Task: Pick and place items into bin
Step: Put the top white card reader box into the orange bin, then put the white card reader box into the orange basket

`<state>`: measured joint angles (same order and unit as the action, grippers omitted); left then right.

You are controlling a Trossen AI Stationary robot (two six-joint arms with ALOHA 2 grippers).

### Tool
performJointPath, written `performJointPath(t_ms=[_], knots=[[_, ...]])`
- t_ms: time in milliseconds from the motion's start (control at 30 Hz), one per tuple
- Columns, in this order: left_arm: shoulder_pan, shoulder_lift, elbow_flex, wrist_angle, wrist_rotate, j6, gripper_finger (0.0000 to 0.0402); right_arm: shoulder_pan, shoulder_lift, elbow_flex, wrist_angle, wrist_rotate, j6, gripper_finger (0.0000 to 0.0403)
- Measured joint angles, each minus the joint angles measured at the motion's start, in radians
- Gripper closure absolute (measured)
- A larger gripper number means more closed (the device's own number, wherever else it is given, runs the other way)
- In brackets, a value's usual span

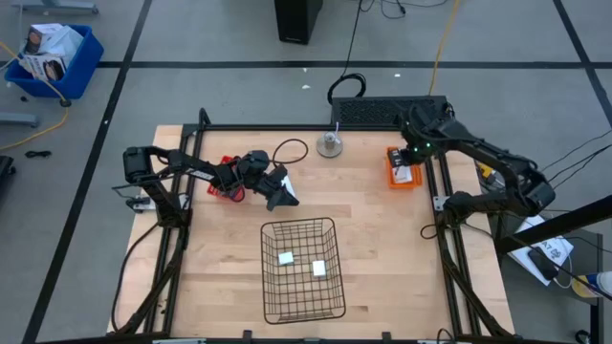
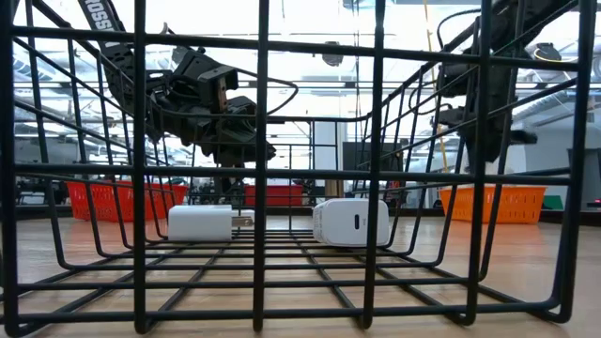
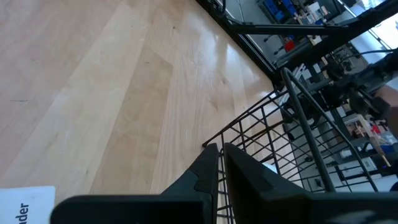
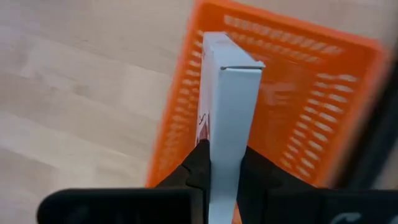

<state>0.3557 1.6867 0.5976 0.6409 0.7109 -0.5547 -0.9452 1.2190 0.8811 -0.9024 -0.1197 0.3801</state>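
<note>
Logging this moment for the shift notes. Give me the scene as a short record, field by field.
bin: black wire basket at the table's centre front
in bin: two white blocks, lying apart on its floor
left gripper: shut and empty, just beyond the basket's far left corner
right gripper: shut on a flat white packet, above the orange tray at the table's right edge
red tray: at the left edge, under the left arm
other: small metal bell-like object at the far edge
</note>
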Motion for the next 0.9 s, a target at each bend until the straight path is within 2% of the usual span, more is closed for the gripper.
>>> performJointPath(t_ms=[100, 233, 433, 600, 900], knots=[[0.0, 0.0, 0.0, 0.01, -0.002, -0.001, 0.0371, -0.015, 0.0, -0.031, 0.098, -0.092, 0.004, 0.0368], [0.0, 0.0, 0.0, 0.015, -0.003, -0.006, 0.0371, -0.023, 0.003, -0.05, 0.105, -0.084, -0.004, 0.0349], [0.0, 0.0, 0.0, 0.017, -0.004, -0.003, 0.0371, -0.034, 0.003, -0.054, 0.103, -0.068, -0.078, 0.0277], [0.0, 0.0, 0.0, 0.016, -0.004, -0.003, 0.0371, -0.034, 0.003, -0.054, 0.155, -0.094, -0.068, 0.023], [0.0, 0.0, 0.0, 0.016, -0.004, 0.0, 0.0371, -0.034, -0.044, -0.054, 0.208, -0.145, -0.04, 0.0202]])
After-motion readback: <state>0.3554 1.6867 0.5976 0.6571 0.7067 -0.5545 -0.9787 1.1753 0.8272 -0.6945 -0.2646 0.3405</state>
